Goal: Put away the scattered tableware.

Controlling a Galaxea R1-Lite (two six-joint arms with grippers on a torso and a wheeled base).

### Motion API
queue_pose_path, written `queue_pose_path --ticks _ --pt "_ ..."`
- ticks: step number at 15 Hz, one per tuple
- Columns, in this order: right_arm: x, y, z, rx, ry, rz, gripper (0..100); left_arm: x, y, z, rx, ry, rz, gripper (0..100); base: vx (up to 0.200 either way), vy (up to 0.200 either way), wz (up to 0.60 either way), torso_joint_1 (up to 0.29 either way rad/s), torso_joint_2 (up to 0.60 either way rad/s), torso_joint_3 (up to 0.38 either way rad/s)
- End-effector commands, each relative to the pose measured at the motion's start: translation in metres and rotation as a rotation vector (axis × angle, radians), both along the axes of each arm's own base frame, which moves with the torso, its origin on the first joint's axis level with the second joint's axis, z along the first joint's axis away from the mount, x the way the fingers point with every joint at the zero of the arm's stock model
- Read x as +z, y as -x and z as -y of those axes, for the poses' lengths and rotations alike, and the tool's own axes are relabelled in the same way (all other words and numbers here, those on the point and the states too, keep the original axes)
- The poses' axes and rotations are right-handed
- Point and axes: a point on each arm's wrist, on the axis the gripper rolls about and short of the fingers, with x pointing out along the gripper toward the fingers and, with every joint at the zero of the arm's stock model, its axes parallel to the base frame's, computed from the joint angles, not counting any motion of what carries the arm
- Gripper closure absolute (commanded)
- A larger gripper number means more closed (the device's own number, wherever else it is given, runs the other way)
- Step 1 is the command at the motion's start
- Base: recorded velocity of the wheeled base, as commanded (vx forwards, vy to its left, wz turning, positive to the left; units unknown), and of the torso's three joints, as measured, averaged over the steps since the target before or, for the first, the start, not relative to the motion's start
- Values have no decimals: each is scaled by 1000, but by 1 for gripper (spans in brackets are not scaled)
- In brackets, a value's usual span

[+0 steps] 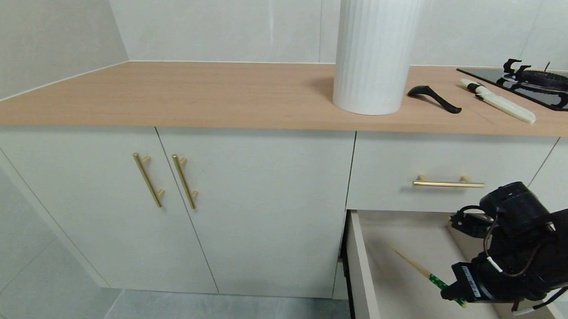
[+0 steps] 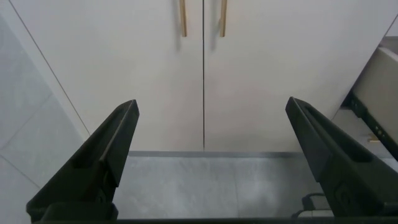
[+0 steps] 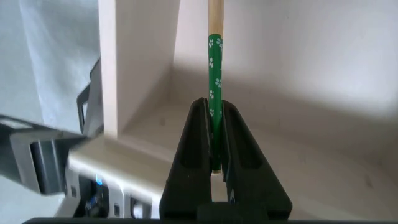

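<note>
Right end effector [image 1: 449, 293] [image 3: 214, 109]: jaws clamped on the green end of one slim wooden chopstick with a green band printed with small white clover-like marks [image 1: 415, 264] [image 3: 214, 50]. The chopstick was held over the inside of one open, pale pull-out drawer [image 1: 358, 266], its bare wooden tip pointing toward the drawer's back. I could not tell whether the tip touched the drawer floor. One small white label [image 1: 469, 279] sat on the end effector's body, its print too small to read.

Left end effector [image 2: 211, 106]: two black fingers [image 2: 118, 140] wide apart, holding nothing, low before the cupboard fronts with grey floor tiles below.

Cupboard fronts: two white doors, each with one gold bar handle [image 1: 147, 179] [image 1: 184, 181]. One shut drawer front above the open drawer carried a third gold bar handle [image 1: 448, 184], horizontal.

Light wood bench [image 1: 196, 95], items counted:
- One tall white ribbed cylindrical container [image 1: 372, 54], upright.
- One black curved utensil [image 1: 433, 97], lying just beside the container.
- One cream-white knife with a black band [image 1: 497, 101], lying between the utensil and the hob.
- One black gas hob [image 1: 542, 81] at the far right corner.
</note>
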Motion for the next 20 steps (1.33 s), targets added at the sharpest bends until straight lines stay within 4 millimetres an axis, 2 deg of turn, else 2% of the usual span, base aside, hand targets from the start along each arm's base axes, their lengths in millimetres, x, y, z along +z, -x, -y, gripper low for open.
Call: queue_pose_path --ticks 1,5,10,14,16,17,20 --pt "-14 -20 -11 14 12 -39 100 0 0 0 0 0 -2 0 0 0 0 -27 80 41" --pt "-18 -55 -21 12 10 -17 100 0 0 0 0 0 -2 0 0 0 0 0 0 0" --pt "-44 -92 -32 -14 80 -30 100 0 0 0 0 0 0 0 0 0 0 0 0 0" --pt "-67 -101 -38 -27 122 -15 100 0 0 0 0 0 0 0 0 0 0 0 0 0" --pt "-82 -106 -41 -57 178 -11 100 0 0 0 0 0 -2 0 0 0 0 0 0 0" --pt "-96 -110 -42 -76 212 -5 100 0 0 0 0 0 0 0 0 0 0 0 0 0" --pt "-114 -112 -47 -67 223 -24 100 0 0 0 0 0 0 0 0 0 0 0 0 0"
